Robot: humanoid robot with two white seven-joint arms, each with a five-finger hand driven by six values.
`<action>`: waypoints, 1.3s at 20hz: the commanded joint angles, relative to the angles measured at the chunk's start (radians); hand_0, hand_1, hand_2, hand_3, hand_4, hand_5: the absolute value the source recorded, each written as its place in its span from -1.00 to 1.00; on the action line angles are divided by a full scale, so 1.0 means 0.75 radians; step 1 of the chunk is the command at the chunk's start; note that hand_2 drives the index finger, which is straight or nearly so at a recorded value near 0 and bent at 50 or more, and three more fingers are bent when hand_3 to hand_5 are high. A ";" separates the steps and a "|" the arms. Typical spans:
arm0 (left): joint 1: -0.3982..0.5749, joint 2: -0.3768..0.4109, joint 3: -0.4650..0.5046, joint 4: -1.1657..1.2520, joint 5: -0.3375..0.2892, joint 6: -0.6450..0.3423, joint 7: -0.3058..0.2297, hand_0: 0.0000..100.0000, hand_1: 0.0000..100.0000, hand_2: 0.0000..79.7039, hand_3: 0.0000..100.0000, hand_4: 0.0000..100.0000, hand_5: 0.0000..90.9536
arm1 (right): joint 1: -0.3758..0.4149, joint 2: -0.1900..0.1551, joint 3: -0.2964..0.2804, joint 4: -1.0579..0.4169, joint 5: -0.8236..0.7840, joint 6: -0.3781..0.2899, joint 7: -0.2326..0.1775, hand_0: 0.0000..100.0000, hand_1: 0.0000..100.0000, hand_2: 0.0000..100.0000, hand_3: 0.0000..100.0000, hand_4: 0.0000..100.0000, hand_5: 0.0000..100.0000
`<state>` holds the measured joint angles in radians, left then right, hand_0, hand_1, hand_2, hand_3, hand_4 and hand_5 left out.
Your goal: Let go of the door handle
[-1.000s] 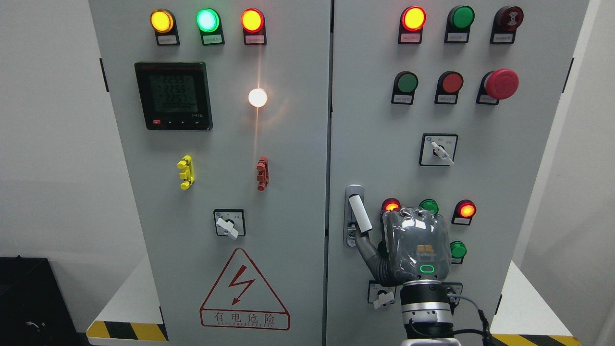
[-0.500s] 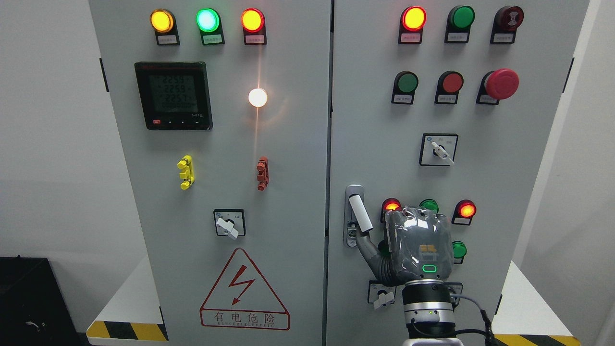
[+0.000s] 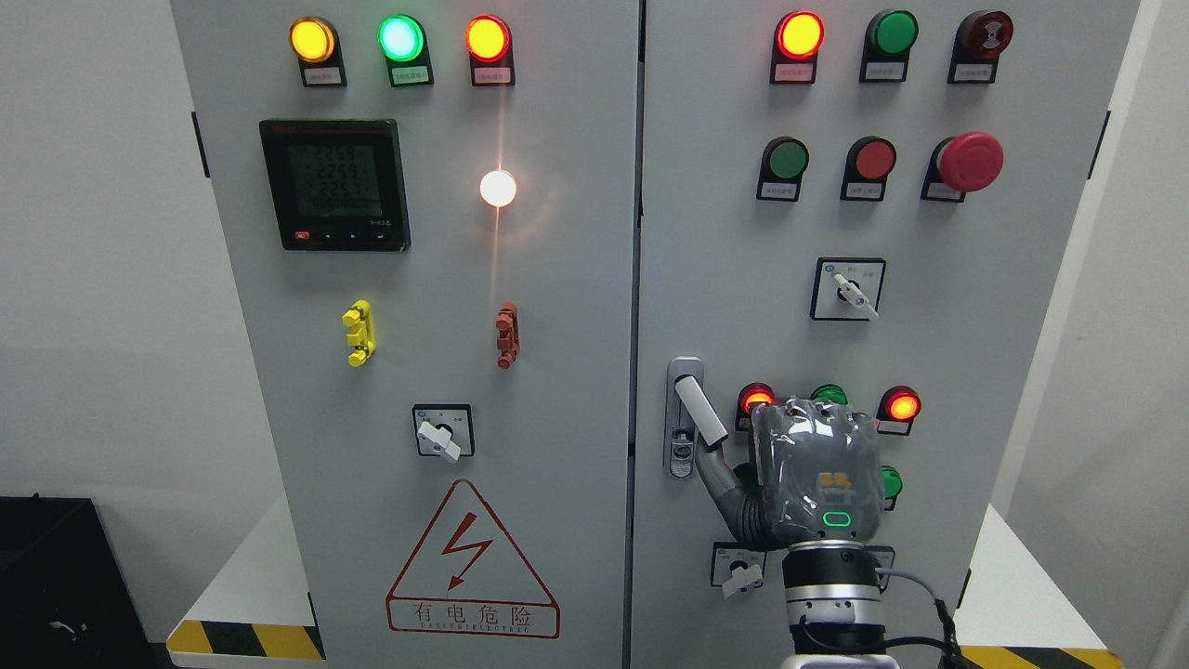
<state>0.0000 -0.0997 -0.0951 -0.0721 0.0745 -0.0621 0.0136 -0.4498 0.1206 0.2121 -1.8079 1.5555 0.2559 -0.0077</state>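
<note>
Moved: right hand (image 3: 806, 478) has drifted slightly right, handle swinging with it.
Handle (image 3: 701, 412): white bar, long axis tilted, lower end pointing down-right.
Hand: thumb touching the handle's lower end; whether it grips, cannot tell.

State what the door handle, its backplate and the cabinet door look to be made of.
Door handle: likely white plastic or painted metal, matte, with no glint. Backplate: probably chromed or polished metal, shiny silver, with a round lock. Cabinet door: apparently sheet metal painted light grey, flat and evenly matte.
</note>
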 commanded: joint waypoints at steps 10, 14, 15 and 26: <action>0.023 0.000 0.000 0.000 0.001 -0.001 0.000 -0.76 0.11 -1.00 -1.00 -1.00 -1.00 | 0.000 0.001 -0.003 -0.007 -0.004 0.000 -0.002 0.07 -0.37 0.86 1.00 1.00 0.88; 0.023 0.000 0.000 0.000 0.001 -0.001 0.000 -0.76 0.11 -1.00 -1.00 -1.00 -1.00 | 0.000 0.003 -0.005 -0.007 -0.004 0.000 -0.002 0.08 -0.38 0.86 1.00 1.00 0.88; 0.023 0.000 0.000 0.000 -0.001 -0.001 0.000 -0.76 0.11 -1.00 -1.00 -1.00 -1.00 | 0.000 0.003 -0.005 -0.007 -0.004 0.000 -0.002 0.08 -0.38 0.86 1.00 1.00 0.88; 0.023 0.000 0.000 0.000 -0.001 -0.001 0.000 -0.76 0.11 -1.00 -1.00 -1.00 -1.00 | -0.004 0.001 -0.029 -0.007 -0.004 0.000 -0.002 0.08 -0.39 0.86 1.00 1.00 0.89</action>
<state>0.0000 -0.0997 -0.0951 -0.0721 0.0747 -0.0621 0.0136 -0.4507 0.1218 0.2002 -1.8130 1.5525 0.2562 -0.0108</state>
